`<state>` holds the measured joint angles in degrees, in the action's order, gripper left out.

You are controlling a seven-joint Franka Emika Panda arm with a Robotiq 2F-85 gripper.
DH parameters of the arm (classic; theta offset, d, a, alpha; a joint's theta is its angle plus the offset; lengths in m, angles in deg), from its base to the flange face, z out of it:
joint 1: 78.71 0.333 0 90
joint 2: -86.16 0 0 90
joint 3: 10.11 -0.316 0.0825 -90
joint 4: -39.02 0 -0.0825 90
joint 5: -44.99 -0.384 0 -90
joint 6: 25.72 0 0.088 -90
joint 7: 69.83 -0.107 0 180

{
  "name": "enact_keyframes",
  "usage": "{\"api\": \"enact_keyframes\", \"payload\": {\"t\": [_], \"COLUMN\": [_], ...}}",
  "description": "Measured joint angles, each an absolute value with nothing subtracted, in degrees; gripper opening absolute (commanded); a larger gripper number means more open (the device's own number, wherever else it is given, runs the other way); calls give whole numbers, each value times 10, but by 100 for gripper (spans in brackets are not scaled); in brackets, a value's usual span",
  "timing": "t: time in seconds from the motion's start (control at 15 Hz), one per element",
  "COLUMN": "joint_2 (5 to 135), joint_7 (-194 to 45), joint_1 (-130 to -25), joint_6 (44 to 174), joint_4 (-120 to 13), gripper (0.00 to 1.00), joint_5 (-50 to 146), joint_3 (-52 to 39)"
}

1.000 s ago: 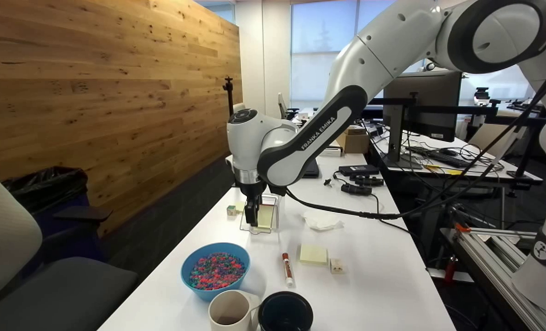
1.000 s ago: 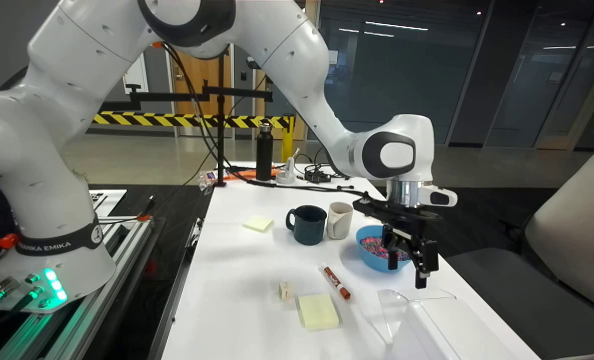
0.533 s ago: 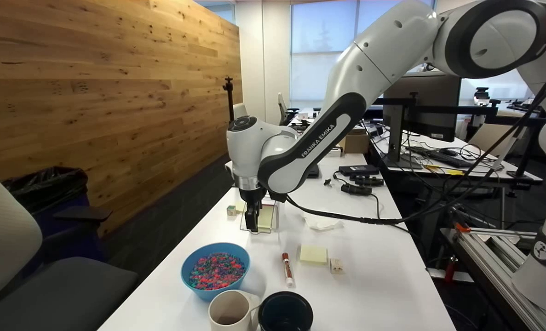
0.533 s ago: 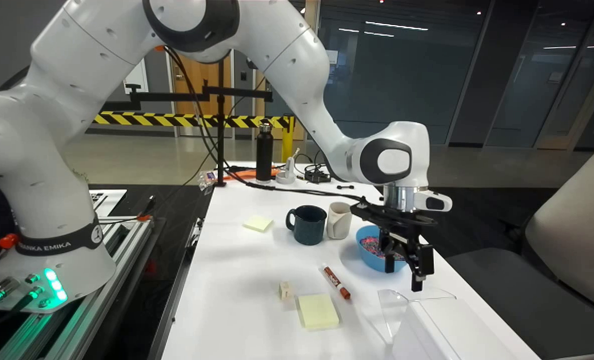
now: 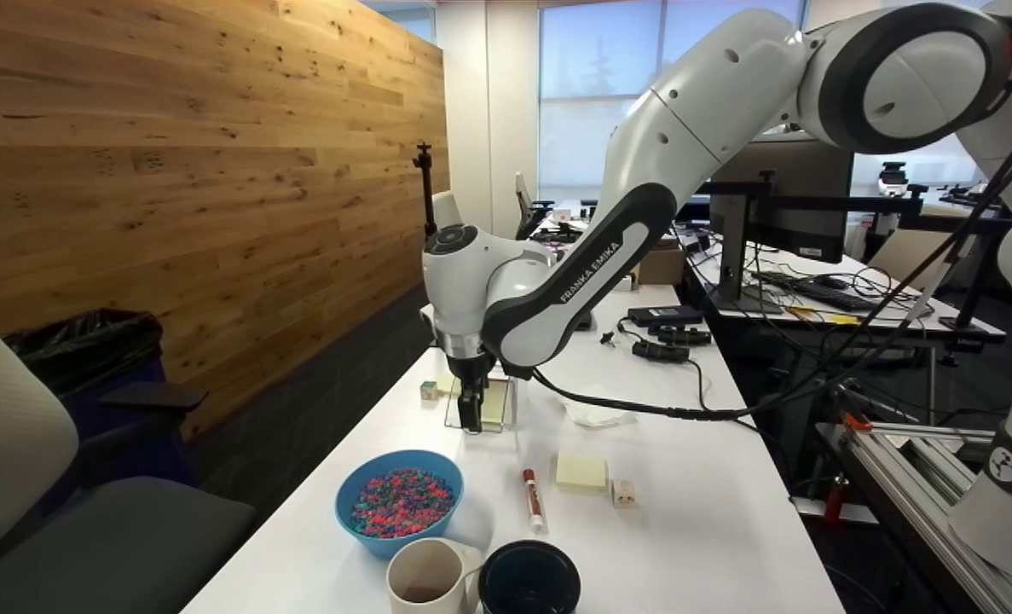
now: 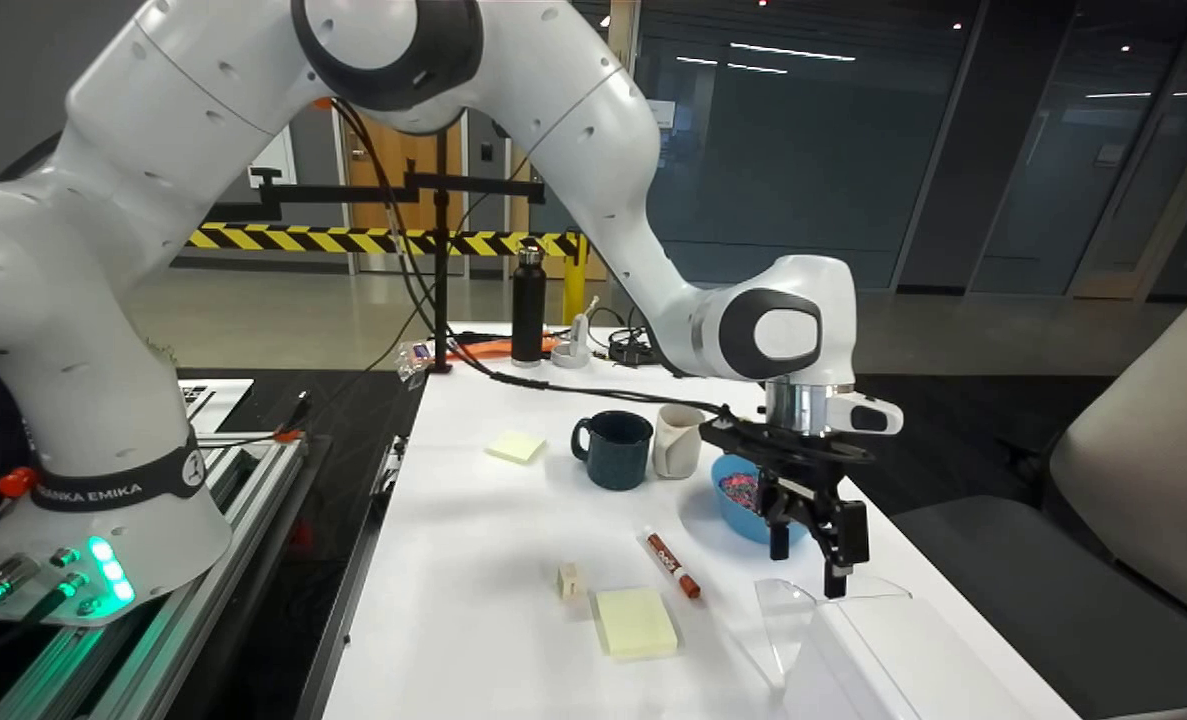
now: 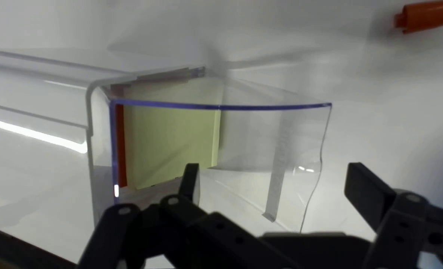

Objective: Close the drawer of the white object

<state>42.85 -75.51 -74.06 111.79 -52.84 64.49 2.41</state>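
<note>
The white object is a smooth white box [image 6: 913,655] at the lower right of an exterior view; it also fills the left of the wrist view [image 7: 31,160]. Its clear drawer [image 7: 273,107] is pulled out and holds a pale-yellow pad [image 7: 169,142] and something red behind it. The drawer also shows in an exterior view [image 6: 788,615]. My gripper [image 7: 276,181] is open and empty above the drawer's outer end. In the wrist view one finger is over the drawer's inside, the other beyond its front edge. Contact cannot be told. The gripper shows in both exterior views [image 5: 470,422] [image 6: 807,568].
A blue bowl [image 5: 365,473] of beads stands near the desk edge, with a cream mug [image 5: 425,571] and dark mug [image 5: 529,576] nearby. A marker [image 6: 673,565], yellow notepad [image 6: 635,622] and small cube [image 6: 569,580] lie beside the drawer. A chair [image 6: 983,560] stands by the desk.
My gripper has moved down toward the open drawer, jaws still apart. The box, drawer and other objects have not moved.
</note>
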Motion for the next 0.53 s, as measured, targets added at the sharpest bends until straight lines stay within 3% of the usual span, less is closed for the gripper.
{"api": "enact_keyframes", "payload": {"t": [0.53], "joint_2": [421], "joint_7": [-757], "joint_1": [-735], "joint_6": [1118], "joint_4": [-528], "gripper": [100], "joint_5": [646], "joint_3": [26]}}
